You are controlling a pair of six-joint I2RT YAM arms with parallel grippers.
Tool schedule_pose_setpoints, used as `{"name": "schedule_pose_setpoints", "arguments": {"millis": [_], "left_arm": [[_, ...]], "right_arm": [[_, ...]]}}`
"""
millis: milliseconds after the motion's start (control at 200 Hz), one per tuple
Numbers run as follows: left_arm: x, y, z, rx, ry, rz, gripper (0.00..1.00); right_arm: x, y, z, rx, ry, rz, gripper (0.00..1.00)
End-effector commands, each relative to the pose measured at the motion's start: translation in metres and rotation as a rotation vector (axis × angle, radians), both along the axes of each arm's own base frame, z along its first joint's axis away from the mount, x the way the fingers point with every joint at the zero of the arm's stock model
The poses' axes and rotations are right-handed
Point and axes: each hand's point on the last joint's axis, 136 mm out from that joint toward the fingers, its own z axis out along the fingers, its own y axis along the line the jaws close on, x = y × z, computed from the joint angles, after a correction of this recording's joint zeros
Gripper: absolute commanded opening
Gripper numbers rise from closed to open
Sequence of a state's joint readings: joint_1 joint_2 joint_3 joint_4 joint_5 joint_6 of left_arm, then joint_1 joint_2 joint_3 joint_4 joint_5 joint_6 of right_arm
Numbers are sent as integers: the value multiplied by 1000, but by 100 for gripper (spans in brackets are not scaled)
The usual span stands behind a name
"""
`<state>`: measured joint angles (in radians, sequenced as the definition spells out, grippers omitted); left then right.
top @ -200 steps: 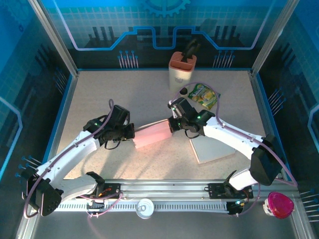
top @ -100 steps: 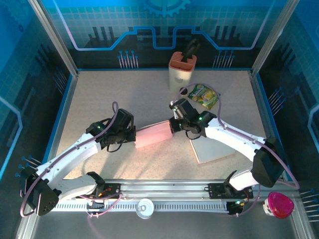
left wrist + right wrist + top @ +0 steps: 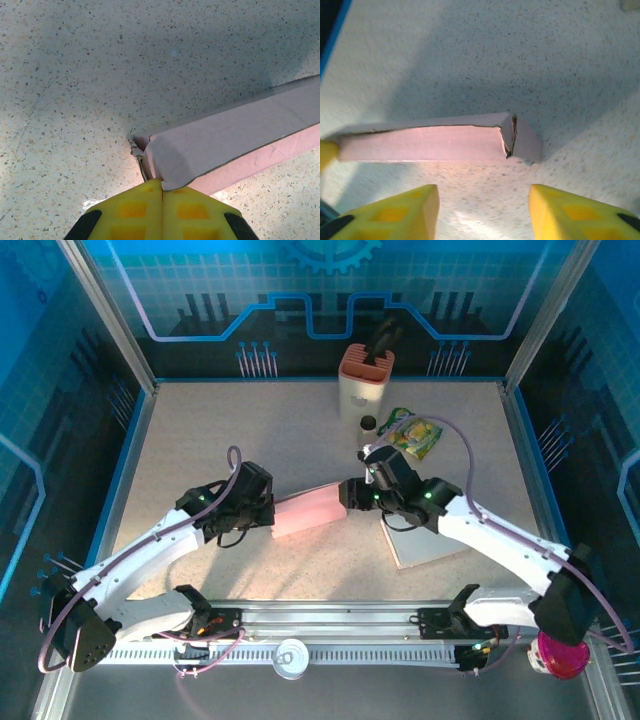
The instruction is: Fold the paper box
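Closed left jaws pinch paper box [image 3: 225, 135] (right jaws parted).

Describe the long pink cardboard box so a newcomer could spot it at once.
Start at the speckled beige table. Near its middle lies a long, low pink cardboard box, slanting up to the right. The flat square board beside it is whitish, and the white holder with an orange top stands upright at the back.

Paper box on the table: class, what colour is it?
Pink. The paper box shows best in the right wrist view.
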<state>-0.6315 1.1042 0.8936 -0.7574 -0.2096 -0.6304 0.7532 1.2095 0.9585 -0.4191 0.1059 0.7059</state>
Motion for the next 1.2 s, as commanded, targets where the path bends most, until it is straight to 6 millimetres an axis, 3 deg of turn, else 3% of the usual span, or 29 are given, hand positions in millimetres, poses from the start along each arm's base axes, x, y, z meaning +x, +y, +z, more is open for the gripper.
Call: {"name": "schedule_pose_setpoints", "arguments": {"millis": [0,205,330,510,660,795,1021,1196], "left_arm": [[-18,6,-19,36,82,-2,0],[-17,5,-17,36,78,-6,0],[-17,4,-17,35,77,-9,0],[-18,5,-16,41,78,-12,0],[-17,3,-13,36,72,-17,0],[-16,3,-12,36,69,-17,0],[-16,2,-12,33,69,-20,0],[-16,-2,-10,19,68,-24,0]], "right_arm": [[0,3,18,257,66,-171,58],[5,17,9,625,263,-386,72],[13,27,3,765,371,-478,74],[19,35,-7,823,450,-545,75],[25,28,-22,831,491,-610,75],[32,20,-37,825,513,-648,71],[40,19,-49,833,527,-649,51],[37,14,-60,784,509,-672,44]]}}
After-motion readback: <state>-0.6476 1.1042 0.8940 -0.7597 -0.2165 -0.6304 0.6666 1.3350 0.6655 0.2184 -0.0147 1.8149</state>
